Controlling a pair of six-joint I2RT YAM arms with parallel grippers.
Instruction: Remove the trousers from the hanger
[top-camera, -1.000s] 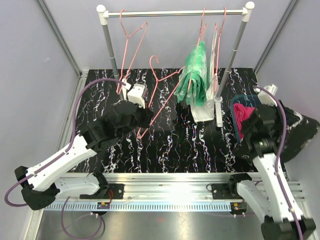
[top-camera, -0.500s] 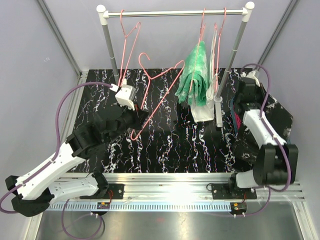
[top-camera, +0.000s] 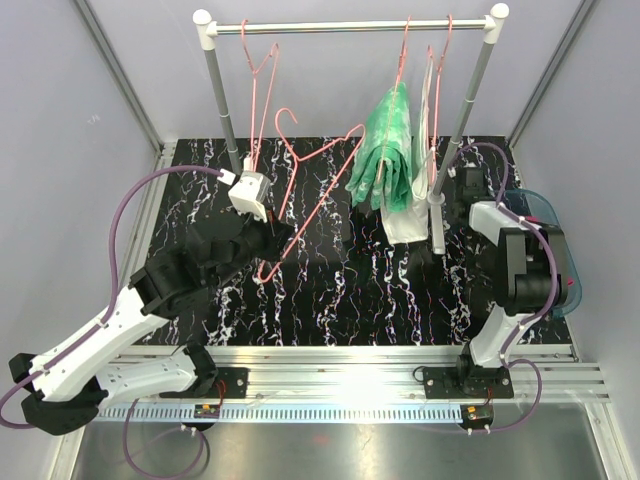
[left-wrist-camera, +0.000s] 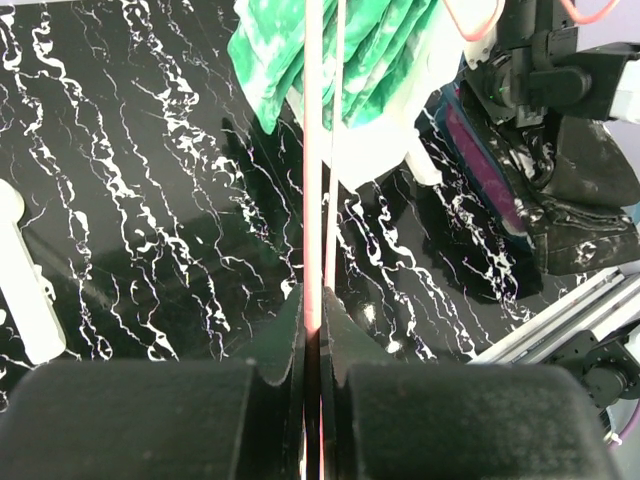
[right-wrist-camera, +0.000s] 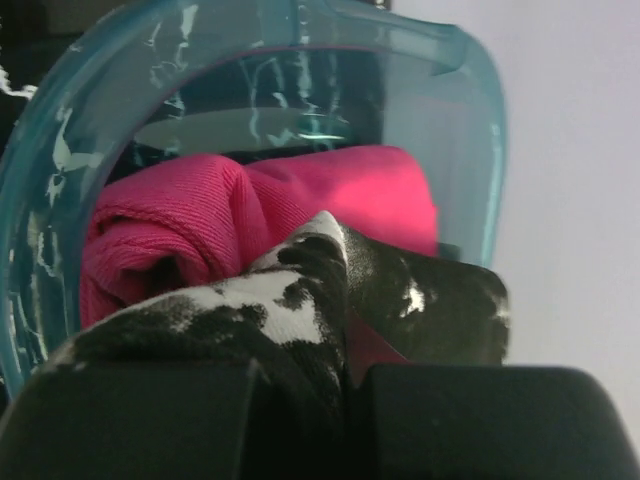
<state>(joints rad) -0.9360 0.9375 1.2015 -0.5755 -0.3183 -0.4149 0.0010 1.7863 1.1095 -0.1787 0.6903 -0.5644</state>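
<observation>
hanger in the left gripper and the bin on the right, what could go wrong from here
1. The hanger, clamped in the left gripper, reaches close to the hanging green trousers; swinging it could snag them.
2. The marbled trousers lie between the fingers of the right gripper over the bin; pulling away without letting go might drag them back out.
</observation>
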